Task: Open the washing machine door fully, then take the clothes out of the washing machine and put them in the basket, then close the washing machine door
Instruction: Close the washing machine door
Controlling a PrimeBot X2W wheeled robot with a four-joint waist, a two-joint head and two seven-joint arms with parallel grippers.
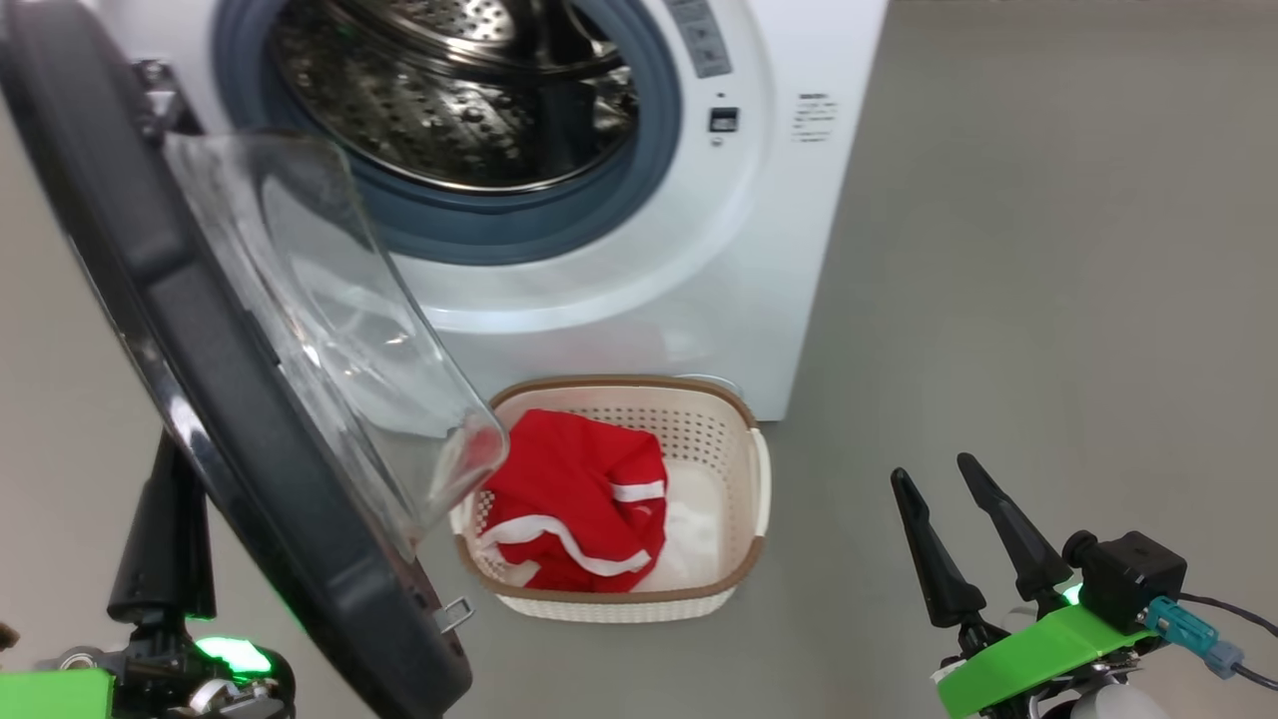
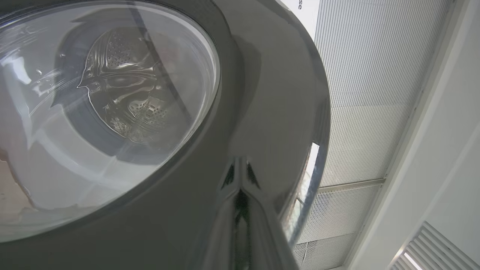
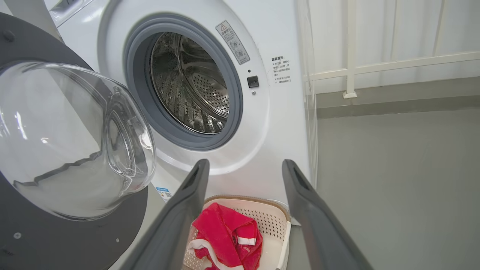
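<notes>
The washing machine [image 1: 639, 280] stands with its steel drum [image 1: 449, 90] showing no garment. Its door [image 1: 210, 399] hangs open at the left, glass bowl [image 1: 329, 320] bulging toward the basket. The red clothes [image 1: 579, 499] with white trim lie in the cream basket [image 1: 744, 439] on the floor before the machine. My left gripper [image 2: 240, 193] is shut, its tips against the outer black rim [image 2: 262, 93] of the door; in the head view it [image 1: 168, 489] stands behind the door's edge. My right gripper [image 1: 936, 471] is open and holds nothing, to the right of the basket. The right wrist view looks between its fingers [image 3: 195, 183] at the basket [image 3: 245, 199] and clothes [image 3: 225, 236].
Grey floor [image 1: 1048, 300] stretches to the right of the machine. A white railing and wall [image 3: 375, 67] stand behind it. The door's latch hook [image 1: 454, 611] sticks out near the basket's left front corner.
</notes>
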